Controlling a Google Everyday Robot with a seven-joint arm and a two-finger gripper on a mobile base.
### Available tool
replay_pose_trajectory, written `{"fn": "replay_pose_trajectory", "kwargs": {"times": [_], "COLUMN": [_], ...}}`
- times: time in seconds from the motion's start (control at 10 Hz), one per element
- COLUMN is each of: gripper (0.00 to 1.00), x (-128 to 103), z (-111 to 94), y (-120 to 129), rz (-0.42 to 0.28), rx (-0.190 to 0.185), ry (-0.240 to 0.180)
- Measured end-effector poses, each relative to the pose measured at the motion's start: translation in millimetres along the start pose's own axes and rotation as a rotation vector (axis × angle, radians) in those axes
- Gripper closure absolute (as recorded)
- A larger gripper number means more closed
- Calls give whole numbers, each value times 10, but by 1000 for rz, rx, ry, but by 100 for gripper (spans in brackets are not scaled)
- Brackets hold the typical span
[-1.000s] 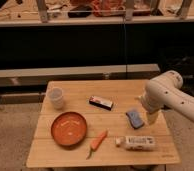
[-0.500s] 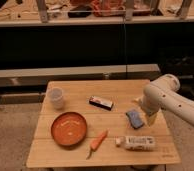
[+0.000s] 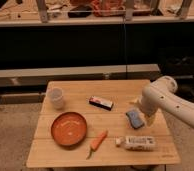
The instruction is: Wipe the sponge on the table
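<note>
While the sponge (image 3: 135, 118) lies flat on the table (image 3: 117, 91), close to its right edge and about midway between the far and near edges, the gripper (image 3: 150, 118) hangs just beside it on the right. Its jaws are spread wide and grip nothing; no fingertip touches the sponge. The sponge is a small, soft-looking blue block, roughly rectangular, with a darker rim along one side. The table is a square top of pale wooden planks, with seams running from left to right and a matte, lightly grained surface.

The arm (image 3: 162, 97) reaches in over the right edge. It is a smooth, glossy white shell with rounded joints, and it bends down toward the sponge.

Near the far left corner stands a white cup (image 3: 56, 97), plain and slightly tapered, upright. A flat black-and-white bar (image 3: 101, 103) lies around the middle of the table, angled a little. Toward the near left sits a round orange bowl (image 3: 69, 129), shallow, with a raised rim and a dull finish. A carrot (image 3: 97, 141), tapered and orange with a greenish tip, lies near the near edge just right of the bowl. A white tube-shaped package (image 3: 139, 143) with printed markings lies on its side near the near right corner, below the sponge and apart from it.

Behind the table runs a long grey shelf (image 3: 65, 76).
</note>
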Motion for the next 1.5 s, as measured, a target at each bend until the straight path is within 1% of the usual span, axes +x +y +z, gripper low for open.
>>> {"fn": "replay_pose_trajectory", "kwargs": {"times": [0.2,0.5,1.1,1.5], "gripper": [20,20,20,20], "x": [-6,-13,3,29], "z": [31,96,171,201], "y": [-3,-3,4,4], "rz": [-35,-121,-239,-306], "rx": [3,9,25,26], "ry": [-3,-10,-18,-22]}}
